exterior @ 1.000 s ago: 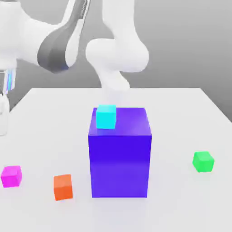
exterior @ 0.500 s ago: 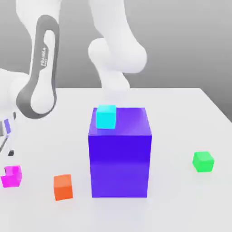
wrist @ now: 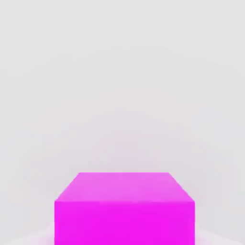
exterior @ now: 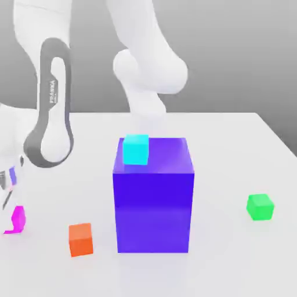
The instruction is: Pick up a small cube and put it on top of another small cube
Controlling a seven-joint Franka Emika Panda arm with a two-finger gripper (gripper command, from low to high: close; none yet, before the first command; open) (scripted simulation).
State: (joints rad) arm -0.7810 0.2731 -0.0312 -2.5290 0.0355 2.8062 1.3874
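Observation:
The small magenta cube (exterior: 18,219) is held just off the white table at the exterior view's far left, and the hand hides part of it. My gripper (exterior: 7,209) has come down over it and is shut on its sides. The hand view has the magenta cube (wrist: 124,208) close up, square under the hand. Far off at the exterior view's right, the green small cube (exterior: 259,206) stands alone on the table.
A big blue-purple block (exterior: 152,197) stands mid-table between the two cubes, with a cyan small cube (exterior: 136,148) on its top. An orange small cube (exterior: 80,239) lies just right of the magenta one. The arm's white links (exterior: 49,104) arch above the table's left side.
The hand dropped from above the table's left edge onto the magenta cube. Its fingers went from wide open to shut on the cube, which now shows narrower behind the hand.

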